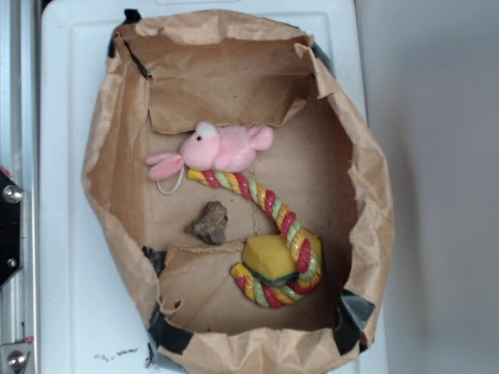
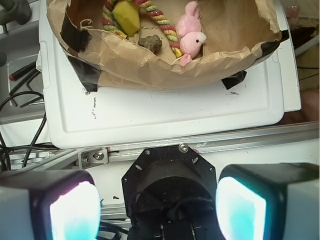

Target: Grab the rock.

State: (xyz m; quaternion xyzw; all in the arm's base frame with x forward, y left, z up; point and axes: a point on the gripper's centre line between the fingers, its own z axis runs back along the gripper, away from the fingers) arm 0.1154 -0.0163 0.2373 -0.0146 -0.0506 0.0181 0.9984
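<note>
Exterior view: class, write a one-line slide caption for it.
Paper-lined box holding a grey-brown rock below a pink plush toy, beside a rope-wrapped yellow sponge.

We look straight down into the bag [image 1: 234, 117] from overhead; our wrist view, behind the hand [image 2: 157, 210], sees it ahead.

You had a brown paper bag [image 2: 150, 65] lying open on a white tray [image 2: 165, 110], well ahead of the tool and above it in the wrist view. Inside sat a pink plush toy [image 2: 191, 31], ahead and slightly right of the tool. A yellow sponge [image 2: 126, 16] wrapped in a striped rope [image 2: 162, 24] lay ahead-left. Black cables [image 2: 20, 100] trailed far left.
</note>
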